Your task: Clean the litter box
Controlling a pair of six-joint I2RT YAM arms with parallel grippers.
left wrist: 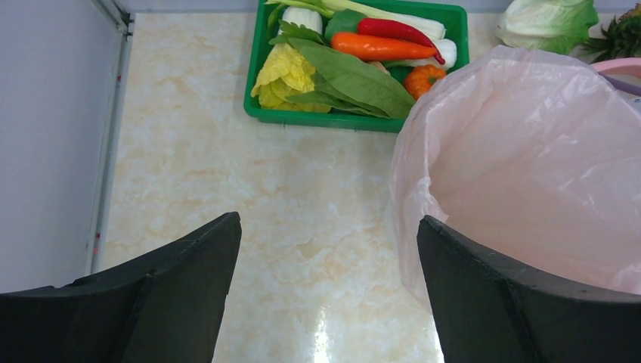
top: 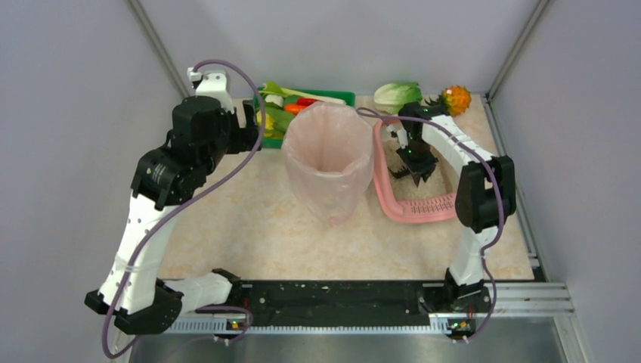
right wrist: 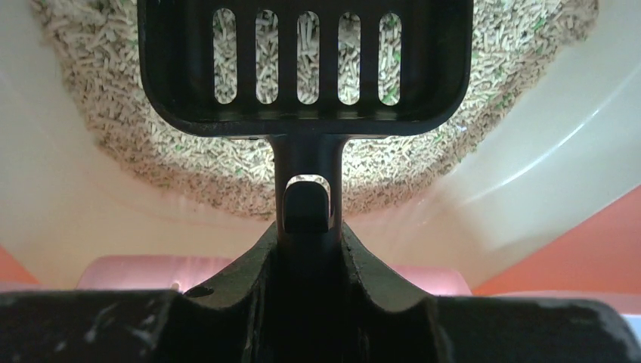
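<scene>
On the right side of the table [top: 249, 219], the pink litter box [top: 412, 210] lies just beside the tall bag-lined bin [top: 325, 155], with its slotted end nearest the arms. The right gripper [top: 414, 162] hangs over the box, fingers closed tight around the handle of a black slotted scoop [right wrist: 306, 68]. The scoop's blade is low over the beige litter [right wrist: 113, 98], which shows through the slots; whether it touches the grains I cannot tell. The left gripper [left wrist: 326, 223] hovers above bare tabletop left of the bin, its fingers spread wide with nothing between them. Beyond it sits a green tray [left wrist: 317, 119] of vegetables. A cabbage [top: 397, 94] and a toy pineapple [top: 456, 98] lie past the box's far end.
</scene>
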